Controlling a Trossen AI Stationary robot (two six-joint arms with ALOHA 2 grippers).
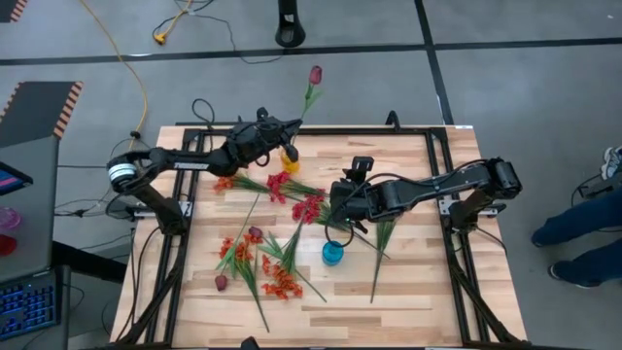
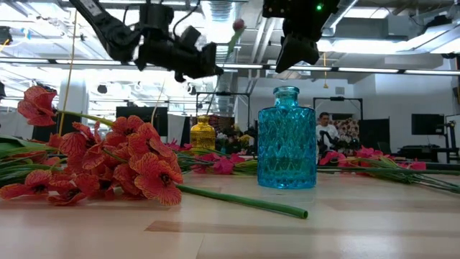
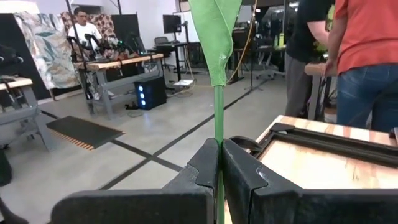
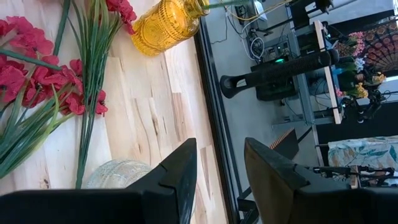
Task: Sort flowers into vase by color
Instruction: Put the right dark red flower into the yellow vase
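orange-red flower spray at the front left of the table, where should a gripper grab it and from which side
Grip the orange-red spray on its bare green stem below the blooms, coming straight down from above: it lies flat on the table, and that stem stretch looks thin and uncluttered.

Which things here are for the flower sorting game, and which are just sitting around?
For the job:
- maroon tulip, held by the left gripper
- yellow vase
- blue vase
- orange-red flowers on the table
- pink flowers
- right gripper, open, empty

Just lying about:
- yellow cable on the floor
- keyboard
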